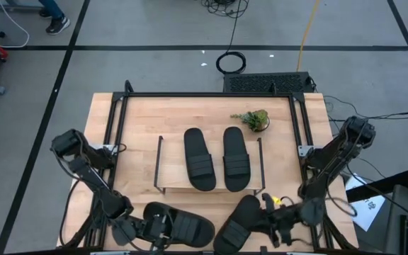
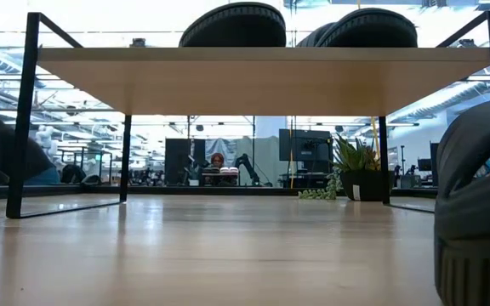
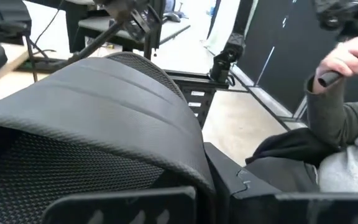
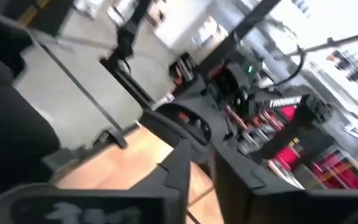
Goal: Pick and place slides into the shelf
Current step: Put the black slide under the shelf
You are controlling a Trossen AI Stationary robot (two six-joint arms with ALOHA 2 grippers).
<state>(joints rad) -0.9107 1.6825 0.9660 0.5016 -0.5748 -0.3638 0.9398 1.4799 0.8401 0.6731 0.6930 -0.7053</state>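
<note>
1. Low left in the high view, the left hand (image 1: pixel 142 232) is clenched on the left slide (image 1: pixel 183 225), which is held up well above the bench (image 1: pixel 140 120) with its long axis running left to right
2. Low right, the right hand (image 1: pixel 273 221) sits at the right slide (image 1: pixel 241 221); I cannot tell whether it grips
3. Up-frame from both, mid-frame, the shelf (image 1: pixel 176 152) carries two slides (image 1: pixel 217 159) lying lengthwise toward the top edge

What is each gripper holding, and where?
Left gripper is clamped on a black ribbed-strap slide sandal at its end. Right gripper's hold cannot be told.
</note>
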